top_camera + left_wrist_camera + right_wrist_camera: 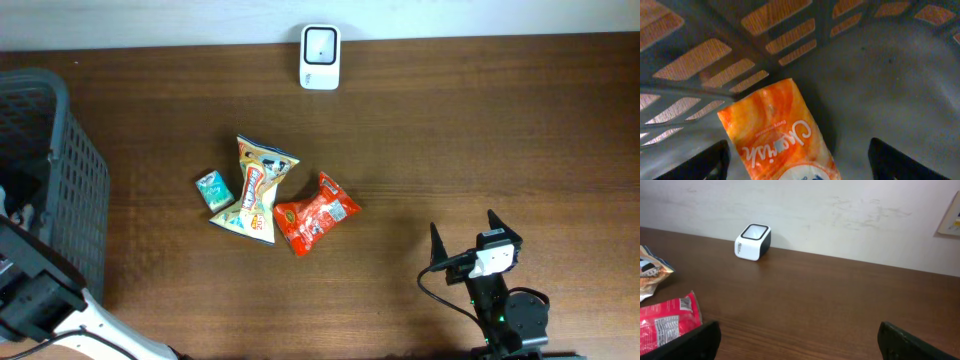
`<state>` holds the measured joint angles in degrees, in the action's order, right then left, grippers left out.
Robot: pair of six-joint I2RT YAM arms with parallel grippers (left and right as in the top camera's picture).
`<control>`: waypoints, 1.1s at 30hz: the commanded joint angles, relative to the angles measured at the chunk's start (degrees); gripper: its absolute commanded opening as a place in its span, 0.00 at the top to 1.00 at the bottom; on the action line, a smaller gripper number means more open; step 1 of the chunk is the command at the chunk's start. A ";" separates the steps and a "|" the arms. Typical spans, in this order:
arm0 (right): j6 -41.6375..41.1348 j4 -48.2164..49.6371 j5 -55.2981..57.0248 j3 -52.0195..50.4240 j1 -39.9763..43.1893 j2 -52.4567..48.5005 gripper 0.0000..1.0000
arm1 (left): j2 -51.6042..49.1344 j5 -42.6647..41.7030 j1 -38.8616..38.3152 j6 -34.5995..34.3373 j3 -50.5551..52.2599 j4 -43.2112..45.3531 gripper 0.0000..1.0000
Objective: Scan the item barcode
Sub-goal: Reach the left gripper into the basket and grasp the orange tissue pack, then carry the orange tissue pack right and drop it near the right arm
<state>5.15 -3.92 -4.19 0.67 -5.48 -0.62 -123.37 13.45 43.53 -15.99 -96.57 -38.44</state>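
Three snacks, a teal packet [213, 189], a yellow bag [257, 188] and a red bag [314, 212], lie mid-frame on the wooden table [480, 130] below the white barcode scanner [320, 57], while the right gripper [462, 224] gapes empty at lower right and the left gripper [799, 150] stands parted, gripping nothing, over an orange packet [775, 130] on the grey basket [890, 75] floor.
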 commanded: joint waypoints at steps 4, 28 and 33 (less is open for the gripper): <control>0.42 -0.20 0.09 -0.35 -0.46 0.42 0.01 | -3.91 -0.63 0.26 0.70 0.50 0.07 0.57; 0.44 -0.20 0.11 -0.35 -0.46 0.42 0.01 | 36.17 -29.11 -16.87 2.62 -2.80 -7.78 0.92; 0.44 -0.20 0.11 -0.35 -0.46 0.42 0.01 | 34.18 -28.68 -33.66 6.36 -0.42 -15.08 0.89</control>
<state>5.17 -3.90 -4.16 0.67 -5.48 -0.62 -86.41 -13.58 18.13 -13.63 -99.72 -51.07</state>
